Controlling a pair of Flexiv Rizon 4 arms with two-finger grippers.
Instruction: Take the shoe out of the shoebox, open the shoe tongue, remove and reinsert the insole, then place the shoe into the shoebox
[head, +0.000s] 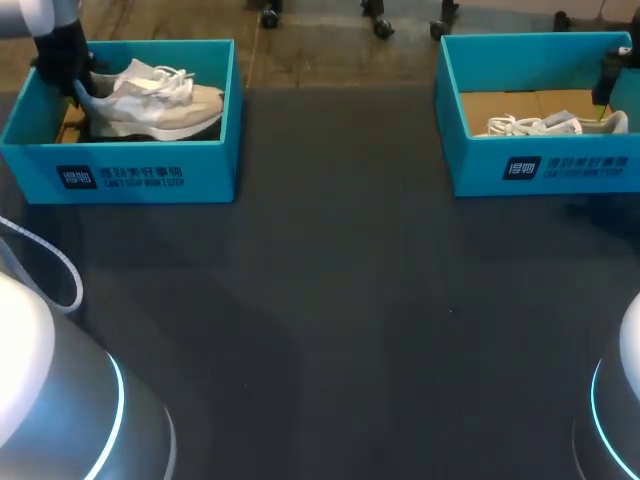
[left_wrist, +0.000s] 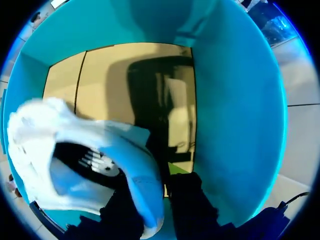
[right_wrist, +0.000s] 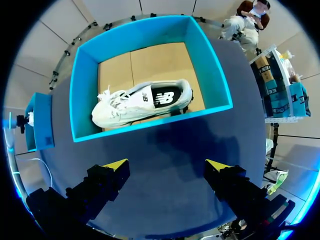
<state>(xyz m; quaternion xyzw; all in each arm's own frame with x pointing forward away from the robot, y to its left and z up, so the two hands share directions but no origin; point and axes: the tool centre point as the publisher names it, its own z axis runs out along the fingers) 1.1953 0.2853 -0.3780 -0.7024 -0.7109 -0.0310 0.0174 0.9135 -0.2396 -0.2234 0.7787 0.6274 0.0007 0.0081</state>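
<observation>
Between fingers of left gripper (left_wrist: 154, 212): heel of shoe (head: 150, 95), pinched; toe ahead, inside left shoebox (head: 150, 172) | step, I judge: lift-out | advice: raise straight, heel first, clear of wall beside fingers | right gripper (right_wrist: 167, 167): spread wide, empty, right shoebox (right_wrist: 150, 131) ahead

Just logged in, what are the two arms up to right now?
The left gripper is down inside the left shoebox, at the heel of the white shoe, which is not out of the box yet. It has a grip on the heel. The right gripper hangs open above the table, with the right shoebox ahead of it. A second white shoe sits upright in there, untouched.
</observation>
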